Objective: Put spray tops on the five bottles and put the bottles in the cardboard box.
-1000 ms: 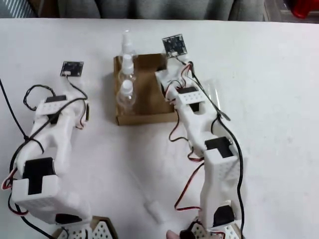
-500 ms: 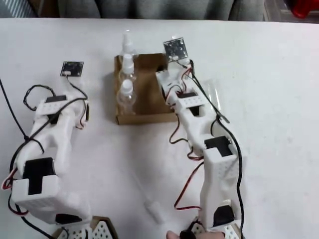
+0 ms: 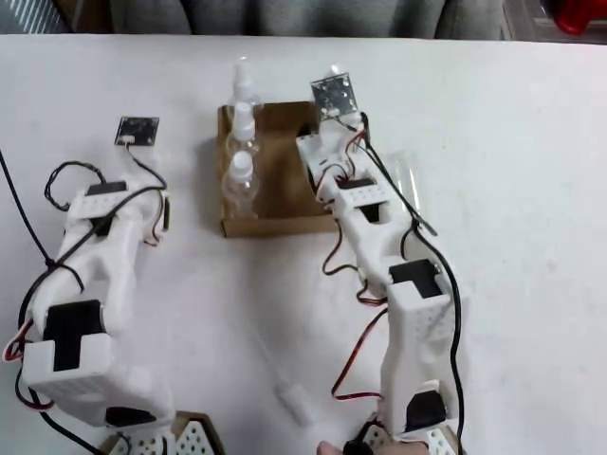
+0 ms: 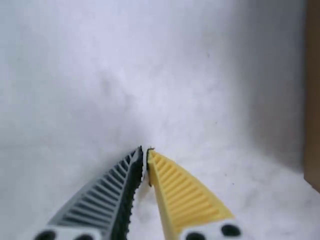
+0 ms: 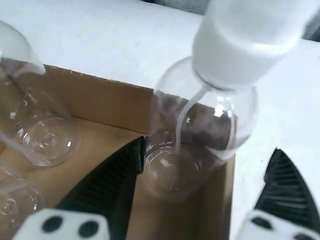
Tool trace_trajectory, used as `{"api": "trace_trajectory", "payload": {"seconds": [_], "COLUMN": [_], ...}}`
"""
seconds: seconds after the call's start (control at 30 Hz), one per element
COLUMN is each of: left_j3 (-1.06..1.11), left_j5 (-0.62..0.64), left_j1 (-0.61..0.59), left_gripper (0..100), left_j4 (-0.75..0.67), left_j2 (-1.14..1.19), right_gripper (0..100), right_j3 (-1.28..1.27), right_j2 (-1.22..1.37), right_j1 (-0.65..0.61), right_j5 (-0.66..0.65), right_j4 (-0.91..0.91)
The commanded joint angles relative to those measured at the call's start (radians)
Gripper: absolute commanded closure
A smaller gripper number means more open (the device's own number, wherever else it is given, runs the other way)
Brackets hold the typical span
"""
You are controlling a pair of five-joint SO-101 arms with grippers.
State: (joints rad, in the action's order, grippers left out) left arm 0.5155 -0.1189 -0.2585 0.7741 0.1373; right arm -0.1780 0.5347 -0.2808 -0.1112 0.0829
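Over the far right corner of the cardboard box (image 3: 277, 227), the right gripper (image 5: 207, 147) hung with its jaws spread wide on either side of a capped bottle (image 5: 200, 125). That bottle, with its white spray top (image 5: 250, 40) on, sat inside the corner, leaning a little. Its base seemed to be on the box floor, and whether the dark jaw touched its wall I could not tell. Three bottles (image 3: 242, 152) with tops stood in a row along the box's left side. The left gripper (image 4: 145, 150) was low over bare desk (image 4: 100, 75) left of the box, jaws pressed together on nothing.

The likely trouble lay in pulling away. A jaw dragging on the light, leaning bottle could tip it over the low wall or into the row beside it. The red wires looped along the right arm (image 3: 379, 237) might also catch the rim. One loose spray top (image 3: 292, 400) with a long tube lay toward the near edge. What looked like an uncapped clear bottle (image 3: 406, 175) lay just right of the right arm, where a careless swing could roll it off.

The desk was white, matte and plain. Beyond its far edge ran something grey (image 3: 285, 14), with a red object (image 3: 580, 14) at the far right.
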Motion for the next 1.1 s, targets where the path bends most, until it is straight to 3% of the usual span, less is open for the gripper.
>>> {"api": "trace_trajectory", "payload": {"seconds": [0.0, 0.2, 0.5, 0.73, 0.87, 1.07], "left_j3": [-0.003, -0.005, -0.005, -0.005, -0.005, -0.005], "left_j5": [-0.011, -0.011, -0.011, -0.011, -0.011, -0.011], "left_j1": [-0.008, -0.008, -0.008, -0.008, -0.008, -0.008], "left_gripper": [98, 98, 98, 98, 98, 98], "left_j4": [-0.018, -0.018, -0.018, -0.018, -0.018, -0.018], "left_j2": [-0.067, -0.067, -0.067, -0.067, -0.067, -0.067], "right_gripper": [68.0, 68.0, 68.0, 68.0, 68.0, 68.0], "right_j3": [0.006, 0.005, -0.014, -0.015, -0.015, -0.015], "right_j2": [-0.027, -0.018, -0.027, -0.018, -0.018, -0.018], "right_j1": [0.008, 0.007, 0.002, 0.001, 0.001, 0.001], "right_j5": [-0.011, -0.071, 0.041, 0.044, 0.135, 0.141], "right_j4": [0.019, 0.018, 0.025, 0.025, 0.025, 0.027]}}
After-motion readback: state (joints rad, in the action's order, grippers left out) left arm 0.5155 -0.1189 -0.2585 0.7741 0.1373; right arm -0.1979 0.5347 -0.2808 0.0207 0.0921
